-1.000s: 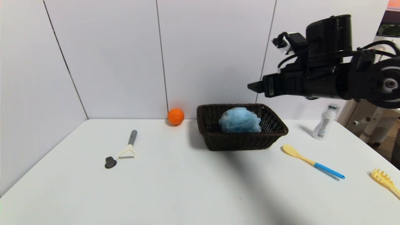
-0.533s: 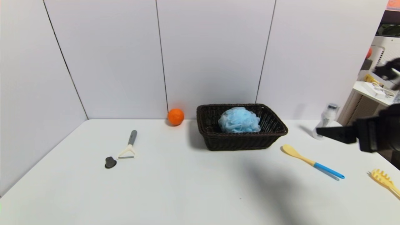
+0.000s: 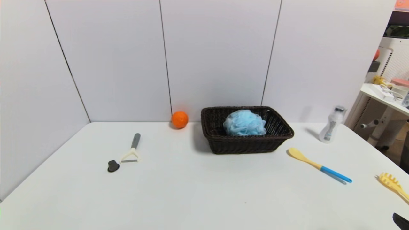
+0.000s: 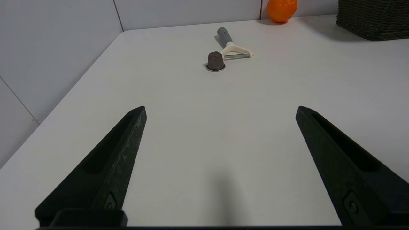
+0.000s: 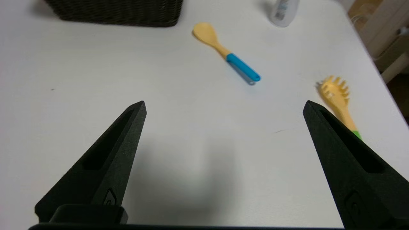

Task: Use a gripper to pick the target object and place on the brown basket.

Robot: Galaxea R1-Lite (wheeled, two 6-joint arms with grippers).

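The light blue bath pouf [image 3: 244, 123] lies inside the brown wicker basket [image 3: 281, 135] at the back middle of the table. My right gripper [image 5: 223, 107] is open and empty, low over the table's front right; only a fingertip [image 3: 401, 221] shows at the head view's bottom right corner. The basket's wall [image 5: 118, 12] lies far ahead of it. My left gripper [image 4: 220, 108] is open and empty over the table's front left, out of the head view. A corner of the basket [image 4: 374, 19] shows far off in its view.
An orange ball [image 3: 179, 119] sits by the back wall left of the basket. A peeler [image 3: 131, 150] and a small dark cap [image 3: 112, 166] lie at the left. A yellow spoon with a blue handle [image 3: 319, 165], a clear bottle [image 3: 332, 128] and a yellow pasta fork [image 3: 393, 184] lie at the right.
My right arm has pulled back from above the basket, dropped to the right and nearly left the head view. The pouf stays in the basket.
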